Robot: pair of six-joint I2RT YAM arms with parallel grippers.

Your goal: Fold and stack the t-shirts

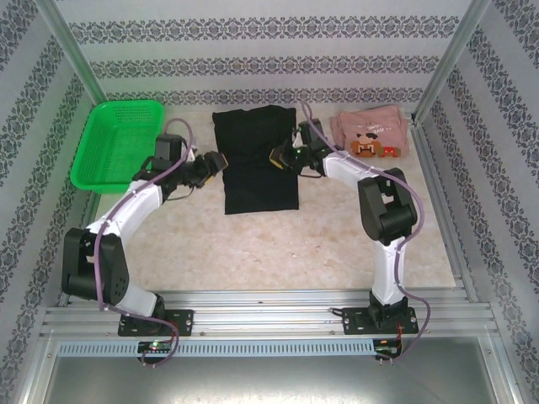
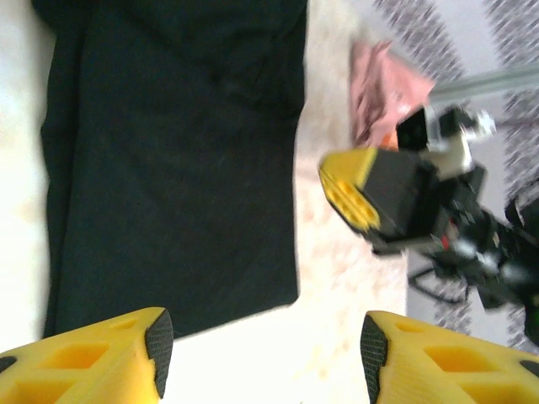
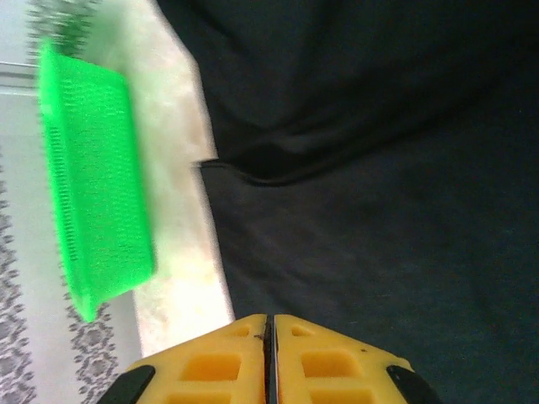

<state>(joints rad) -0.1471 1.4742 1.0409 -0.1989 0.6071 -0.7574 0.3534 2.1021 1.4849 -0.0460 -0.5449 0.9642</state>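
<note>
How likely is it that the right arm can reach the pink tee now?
Probably yes: the pink tee lies close beside the right arm, nothing between them. Its claw, shut over the black tee, would need to swing right.

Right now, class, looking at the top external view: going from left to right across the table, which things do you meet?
green basket → black t-shirt → pink t-shirt

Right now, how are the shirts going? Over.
Left gripper open beside black tee. Right gripper shut over it. Pink tee far right, unstacked. Green basket aside.
</note>
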